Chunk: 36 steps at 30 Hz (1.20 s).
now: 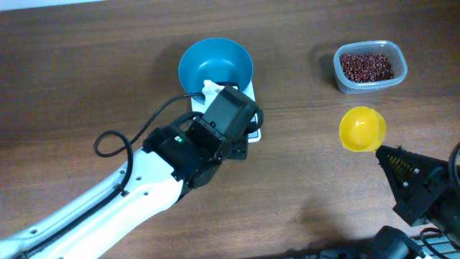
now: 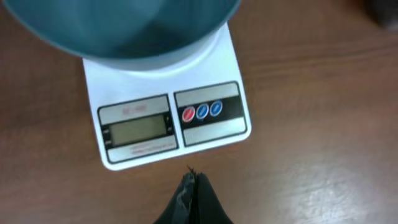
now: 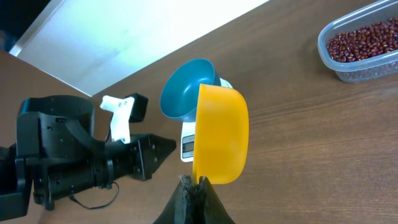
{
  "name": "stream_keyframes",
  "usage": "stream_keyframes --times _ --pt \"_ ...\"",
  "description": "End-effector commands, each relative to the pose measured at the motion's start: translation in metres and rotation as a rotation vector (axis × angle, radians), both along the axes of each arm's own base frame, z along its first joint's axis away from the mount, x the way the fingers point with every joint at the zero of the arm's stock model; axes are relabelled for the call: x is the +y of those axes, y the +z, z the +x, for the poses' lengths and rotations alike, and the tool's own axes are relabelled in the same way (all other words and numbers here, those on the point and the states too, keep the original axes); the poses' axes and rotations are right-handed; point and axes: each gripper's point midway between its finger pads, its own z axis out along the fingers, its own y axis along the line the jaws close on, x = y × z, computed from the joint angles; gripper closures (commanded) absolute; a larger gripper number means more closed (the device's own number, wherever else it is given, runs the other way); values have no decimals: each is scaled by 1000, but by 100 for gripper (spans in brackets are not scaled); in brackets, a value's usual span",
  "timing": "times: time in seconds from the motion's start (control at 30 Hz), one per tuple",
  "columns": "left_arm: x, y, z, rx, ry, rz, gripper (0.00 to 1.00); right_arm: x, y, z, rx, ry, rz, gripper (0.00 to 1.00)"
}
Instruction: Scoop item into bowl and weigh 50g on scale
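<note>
Beans (image 1: 366, 67), small and dark red-brown, are lying heaped in the clear tub (image 1: 343, 85) at the far right of the counter (image 1: 72, 57), well apart from both tools.

The left tool (image 2: 191, 180) is hanging fully closed, its two fingers pressing together with nothing between them. Its tip is hovering just in front of the front edge of the scale (image 2: 93, 87), not touching it. The scale's grey display (image 2: 137, 132) is sitting on the left of its front panel, and whatever it is reading is too faint to tell. Beside it, one red and two blue buttons (image 2: 203, 112) are lining up in a row. The teal bowl (image 1: 215, 61) is resting on the scale's platform, overhanging the far edge.

The right tool (image 3: 196, 183) is clamping shut on the near edge of the yellow scoop (image 3: 221, 134). In the overhead view the scoop is hanging over bare counter, to the right of the scale and nearer the robot than the tub, touching neither. In the right wrist view the scoop is partly covering the bowl and scale behind it.
</note>
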Motion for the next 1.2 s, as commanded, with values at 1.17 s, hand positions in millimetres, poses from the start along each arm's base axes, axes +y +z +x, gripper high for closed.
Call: stream_keyframes --times 1.17 --pt "-10 -88 45 -111 88 90 100 -26 8 7 -56 -121 -75 96"
